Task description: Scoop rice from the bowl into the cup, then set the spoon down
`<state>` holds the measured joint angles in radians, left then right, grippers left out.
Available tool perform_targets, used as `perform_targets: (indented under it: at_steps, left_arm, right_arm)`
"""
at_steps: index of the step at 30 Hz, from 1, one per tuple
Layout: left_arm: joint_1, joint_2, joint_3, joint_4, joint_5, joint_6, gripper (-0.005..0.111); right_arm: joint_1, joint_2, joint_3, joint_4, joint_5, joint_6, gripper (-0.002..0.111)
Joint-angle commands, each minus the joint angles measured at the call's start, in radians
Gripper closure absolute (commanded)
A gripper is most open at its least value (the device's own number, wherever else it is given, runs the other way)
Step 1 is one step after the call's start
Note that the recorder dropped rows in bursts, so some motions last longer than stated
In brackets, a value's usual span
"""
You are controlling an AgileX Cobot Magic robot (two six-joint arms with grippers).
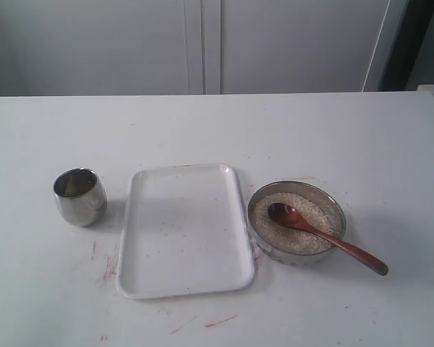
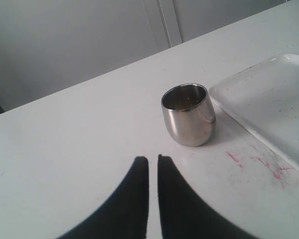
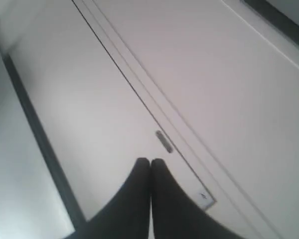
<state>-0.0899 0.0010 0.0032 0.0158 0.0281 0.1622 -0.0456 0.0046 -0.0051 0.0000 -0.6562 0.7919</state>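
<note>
So the rice (image 1: 311,208) is sitting in the bowl (image 1: 296,183), over on the right side of the bench (image 1: 202,123) in the exterior view, and it lies clearly below the rim of the dish. The spoon (image 1: 325,237) is lying in there with its oval end resting on the grains, and the handle leans over the near right edge of the bowl and sticks out past it above the bench. The cup (image 1: 79,196) is way over on the left, upright, well apart from the bowl, and I can't tell what's inside beyond some reflections. Between the two there's a white rectangular tray (image 1: 184,231), flat on the bench, just beside the bowl and near the cup. There are some reddish streaks (image 1: 220,320) on the bench near the tray's front edge, plus a few faint ones on the tray itself. In the left wrist view the left pincer (image 2: 152,162) has its black fingers pressed almost together with only a thin slit between them, hanging over bare bench and aimed toward the cup, not touching it. The right pincer (image 3: 150,163) is fully pressed together too, aimed up at pale cabinet doors (image 3: 189,74) with a small metal latch (image 3: 164,142).
</note>
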Motion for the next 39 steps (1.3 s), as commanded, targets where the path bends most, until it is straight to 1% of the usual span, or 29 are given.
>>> perform_targets:
  at_steps: [1, 6, 12, 15, 18, 20, 21, 23, 24, 28, 32, 33, 35, 37, 38, 39]
  left_arm:
    - [-0.003, -0.001, -0.003, -0.007, -0.008, -0.001, 0.092]
    - [-0.003, -0.001, -0.003, -0.007, -0.008, -0.001, 0.092]
    - [-0.003, -0.001, -0.003, -0.007, -0.008, -0.001, 0.092]
    - [-0.003, -0.001, -0.003, -0.007, -0.008, -0.001, 0.092]
    - [-0.003, -0.001, -0.003, -0.007, -0.008, -0.001, 0.092]
    - [-0.003, -0.001, -0.003, -0.007, -0.008, -0.001, 0.092]
    - [-0.003, -0.001, -0.003, -0.007, -0.008, -0.001, 0.092]
    - [-0.003, -0.001, -0.003, -0.007, -0.008, -0.001, 0.092]
    - [-0.003, -0.001, -0.003, -0.007, -0.008, -0.001, 0.092]
    - [-0.003, -0.001, -0.003, -0.007, -0.008, -0.001, 0.092]
    - [-0.003, -0.001, -0.003, -0.007, -0.008, -0.001, 0.092]
    - [-0.003, -0.001, -0.003, -0.007, -0.008, -0.001, 0.092]
    - [-0.003, -0.001, -0.003, -0.007, -0.008, -0.001, 0.092]
    - [-0.003, -0.001, -0.003, -0.007, -0.008, -0.001, 0.092]
    - [-0.003, -0.001, -0.003, -0.007, -0.008, -0.001, 0.092]
    - [-0.003, -0.001, -0.003, -0.007, -0.008, -0.001, 0.092]
  right_arm:
    - [0.006, -0.005, -0.057, -0.089, -0.133, 0.185, 0.108]
    - [0.006, -0.005, -0.185, -0.156, -0.225, 0.240, 0.108]
    - [0.006, -0.005, -0.397, -0.180, -0.197, 0.242, 0.108]
    - [0.006, -0.005, -0.518, -0.228, -0.084, 0.241, 0.108]
    - [0.006, -0.005, -0.651, -0.315, 0.079, 0.241, 0.108]
    - [0.006, -0.005, -0.752, -0.402, 0.224, 0.233, 0.108]
    - [0.006, -0.005, -0.844, -0.479, 0.345, 0.233, 0.108]
    - [0.008, 0.003, -0.942, -0.548, 0.471, 0.230, 0.108]
    - [0.016, 0.014, -0.963, -0.554, 0.487, 0.220, 0.108]
    - [0.098, 0.120, -1.080, -0.556, 0.502, 0.122, 0.108]
    - [0.163, 0.281, -1.172, -0.561, 0.710, 0.094, 0.108]
    - [0.179, 0.312, -1.183, -0.558, 0.755, 0.077, 0.108]
    - [0.208, 0.378, -1.199, -0.506, 0.877, -0.016, 0.108]
    - [0.239, 0.450, -1.223, -0.293, 1.040, -0.255, 0.108]
    - [0.259, 0.493, -1.242, -0.160, 1.110, -0.445, 0.108]
    - [0.269, 0.516, -1.252, -0.067, 1.158, -0.536, 0.108]
